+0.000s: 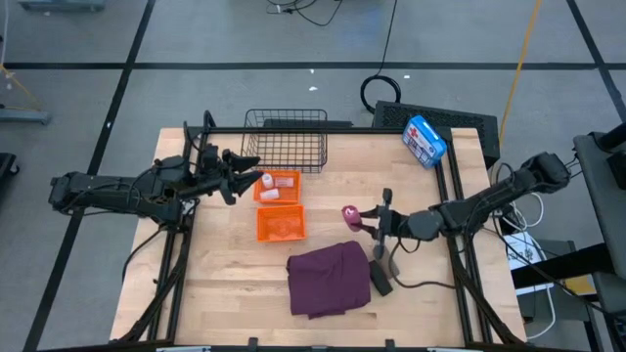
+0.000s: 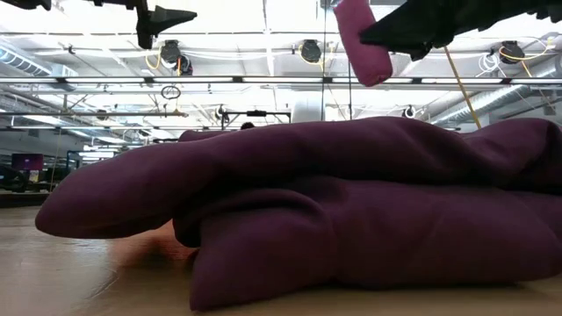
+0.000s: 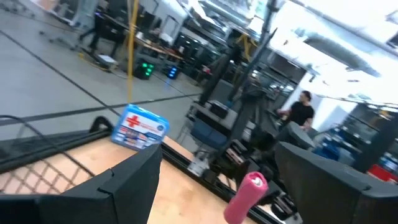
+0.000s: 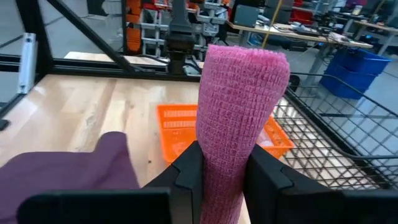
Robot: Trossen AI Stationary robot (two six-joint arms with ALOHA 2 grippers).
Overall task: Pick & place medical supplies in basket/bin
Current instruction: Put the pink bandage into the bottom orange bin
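My right gripper [image 1: 370, 221] is shut on the pink roll [image 1: 350, 213] and holds it above the table, just right of the orange bin [image 1: 262, 227]. Small white vials [image 1: 268, 186] lie in the bin's far compartment. The purple cloth [image 1: 329, 280] lies bunched on the table near the front, and fills the low view [image 2: 334, 202]. The black wire basket [image 1: 286, 139] stands at the far edge. My left gripper [image 1: 245, 176] hovers open at the bin's left, with nothing between its fingers [image 3: 124, 186]. My right gripper pinches the pink roll's round sides [image 4: 224, 165] between its two fingers [image 4: 189, 168]. The fingers come about level from the table's right and lie across the roll. The roll stands nearly upright, a little tilted [image 2: 362, 44], lifted clear of the table and the cloth.
A blue-and-white box with a red cross [image 1: 424, 140] sits at the far right corner. A dark object [image 1: 380, 278] lies on the table against the cloth's right edge. Bare wood lies along the table's left side and in front of the bin.
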